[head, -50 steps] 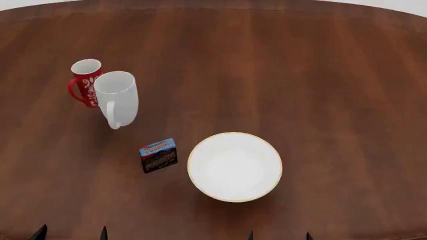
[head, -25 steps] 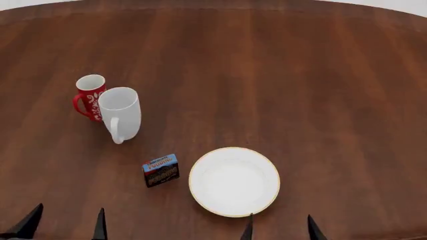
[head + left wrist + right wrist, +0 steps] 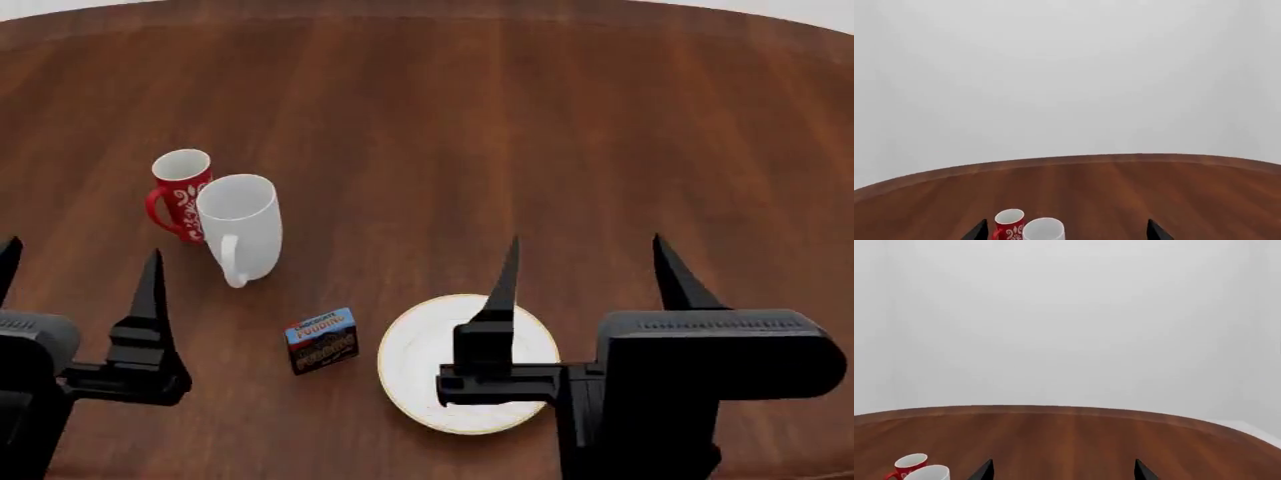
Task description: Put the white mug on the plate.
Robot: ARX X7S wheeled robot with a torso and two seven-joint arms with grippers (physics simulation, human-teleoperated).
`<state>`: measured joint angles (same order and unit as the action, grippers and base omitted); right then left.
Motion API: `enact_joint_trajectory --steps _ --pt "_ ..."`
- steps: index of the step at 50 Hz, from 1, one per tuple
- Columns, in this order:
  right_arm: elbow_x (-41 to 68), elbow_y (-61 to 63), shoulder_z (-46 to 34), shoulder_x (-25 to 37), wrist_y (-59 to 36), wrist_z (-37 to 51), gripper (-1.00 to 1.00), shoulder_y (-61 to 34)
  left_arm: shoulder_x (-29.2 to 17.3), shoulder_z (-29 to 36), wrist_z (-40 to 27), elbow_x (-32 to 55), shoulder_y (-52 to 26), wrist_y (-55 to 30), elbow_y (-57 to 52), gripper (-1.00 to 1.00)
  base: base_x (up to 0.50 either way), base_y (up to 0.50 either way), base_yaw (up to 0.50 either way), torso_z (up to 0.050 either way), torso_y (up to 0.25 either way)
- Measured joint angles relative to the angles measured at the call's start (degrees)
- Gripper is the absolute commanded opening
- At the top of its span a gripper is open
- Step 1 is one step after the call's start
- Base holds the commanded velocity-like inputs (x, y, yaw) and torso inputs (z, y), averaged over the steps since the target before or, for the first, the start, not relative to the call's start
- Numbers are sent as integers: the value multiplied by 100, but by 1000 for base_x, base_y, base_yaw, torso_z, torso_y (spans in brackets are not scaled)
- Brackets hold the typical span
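Right end effector (image 3: 585, 265): hanging above the plate, prongs apart, holding nothing, hiding part of it.
Left end effector (image 3: 80, 262): prongs spread, empty, standing nearer than the mugs; one prong cut off by the frame.
Plate (image 3: 411, 375): lying near, partly covered.
Small packet (image 3: 322, 340): sitting just beside the plate; label reads "chocolate pudding".
White mug (image 3: 240, 228): standing upright on the bench (image 3: 534, 130), well apart from the plate, handle facing the robot.
Red mug (image 3: 178, 192): touching or nearly touching it behind; cannot tell which.
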<state>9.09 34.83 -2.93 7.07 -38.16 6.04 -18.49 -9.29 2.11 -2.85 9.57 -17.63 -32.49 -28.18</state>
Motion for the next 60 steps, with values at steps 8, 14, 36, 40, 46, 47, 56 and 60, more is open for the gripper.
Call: enact_joint_trajectory --steps 8,14,36,40,46,47,56,60 --pt "115 317 26 38 -387 67 100 -255 -50 -48 2 146 -212 -320 -218 100 0 0 0 0 0" --pt "180 408 43 53 -503 103 100 -344 -82 -57 11 212 -279 -404 -288 100 0 0 0 0 0" --pt "383 459 40 98 -527 157 100 -340 -176 -28 32 357 -280 -405 -354 100 0 0 0 0 0" --pt "407 441 31 108 -509 169 100 -333 -183 -30 30 382 -276 -386 -335 100 0 0 0 0 0" --pt "448 401 12 117 -493 184 100 -335 -196 -36 26 417 -265 -353 -305 100 59 0 0 0 0" --pt "456 394 9 118 -489 186 100 -336 -198 -37 24 422 -263 -347 -299 100 242 0 0 0 0" --pt "514 321 -14 129 -450 209 100 -352 -216 -35 10 452 -262 -287 -232 100 294 0 0 0 0" --pt "534 297 -24 138 -428 221 100 -355 -224 -28 3 463 -264 -264 -209 100 298 0 0 0 0"
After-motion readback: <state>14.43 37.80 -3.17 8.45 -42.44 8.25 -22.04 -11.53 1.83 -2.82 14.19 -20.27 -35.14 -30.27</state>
